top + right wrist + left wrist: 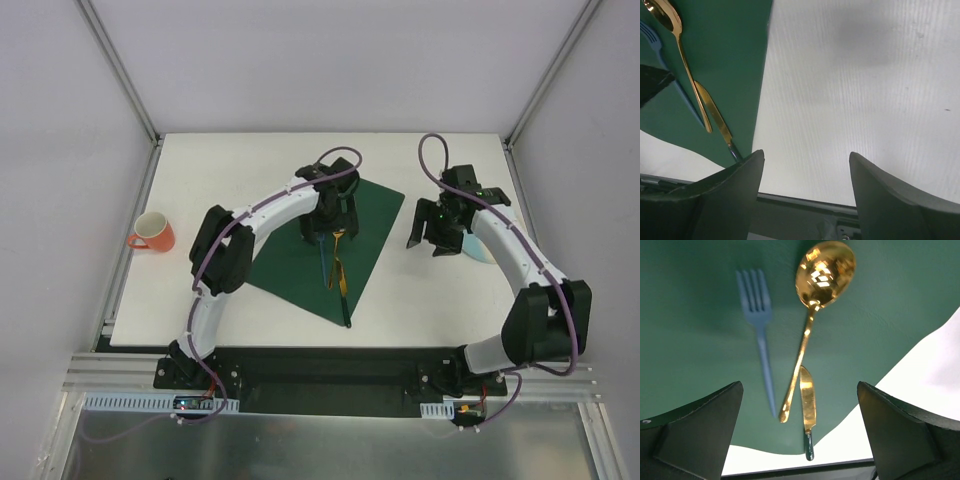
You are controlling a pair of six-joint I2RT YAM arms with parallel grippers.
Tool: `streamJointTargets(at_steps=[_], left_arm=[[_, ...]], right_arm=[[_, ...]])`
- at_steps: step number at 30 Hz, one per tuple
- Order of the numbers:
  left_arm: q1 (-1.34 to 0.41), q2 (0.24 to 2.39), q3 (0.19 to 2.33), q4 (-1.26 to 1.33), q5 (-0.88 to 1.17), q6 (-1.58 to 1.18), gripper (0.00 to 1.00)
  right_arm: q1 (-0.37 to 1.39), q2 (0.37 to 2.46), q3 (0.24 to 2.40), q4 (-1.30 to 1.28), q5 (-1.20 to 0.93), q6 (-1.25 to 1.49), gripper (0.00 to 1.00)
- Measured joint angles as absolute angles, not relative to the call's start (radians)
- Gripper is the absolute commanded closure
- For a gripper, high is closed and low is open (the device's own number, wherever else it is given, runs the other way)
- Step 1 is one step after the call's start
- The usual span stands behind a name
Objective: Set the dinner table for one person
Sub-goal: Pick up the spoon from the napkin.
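The white dinner table [230, 170] carries a dark green placemat [290, 265]. On the mat lie a blue fork [757, 305], a gold spoon [822, 275] and a gold knife with a dark handle [807, 400], side by side. The knife's handle tip reaches over the mat's near edge. They also show in the top view: the fork [323, 262], the spoon [337, 262] and the knife [344, 298]. My left gripper [332, 230] hovers over the cutlery, open and empty [800, 440]. My right gripper [428, 243] is open and empty above bare table right of the mat [807, 195].
An orange mug [150, 232] stands at the table's left edge. A pale blue dish [481, 250] sits at the right, partly hidden under my right arm. Grey walls enclose the table on three sides. The mat's edge [730, 60] shows in the right wrist view.
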State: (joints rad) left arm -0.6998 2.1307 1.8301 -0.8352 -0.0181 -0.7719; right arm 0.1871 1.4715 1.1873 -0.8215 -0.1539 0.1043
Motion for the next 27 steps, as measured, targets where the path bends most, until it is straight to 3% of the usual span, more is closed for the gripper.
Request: streamJointTargets(at_steps=[10, 20, 22, 23, 26, 27], left_arm=[[-0.759, 2.187, 1.829, -0.879, -0.079, -0.880, 0.01], [-0.760, 2.231, 1.821, -0.882, -0.134, -0.908, 0.01], [-0.760, 2.265, 1.856, -0.891, -0.135, -0.900, 0.05], [-0.759, 2.273, 1.871, -0.895, -0.137, -0.899, 0.10], [-0.760, 2.307, 1.926, -0.896, -0.142, -0.886, 0.55], [-0.760, 2.313, 1.938, -0.894, -0.142, -0.879, 0.74]], right_arm=[[0.187, 1.237, 1.179, -0.901, -0.088, 0.116, 0.27], [0.187, 1.160, 1.085, -0.955, -0.084, 0.107, 0.27], [0.187, 1.141, 1.069, -0.963, -0.083, 0.104, 0.27], [0.187, 1.131, 1.061, -0.966, -0.084, 0.104, 0.27], [0.187, 1.100, 1.028, -0.969, -0.086, 0.105, 0.27], [0.187, 1.091, 1.018, -0.971, -0.087, 0.107, 0.27]])
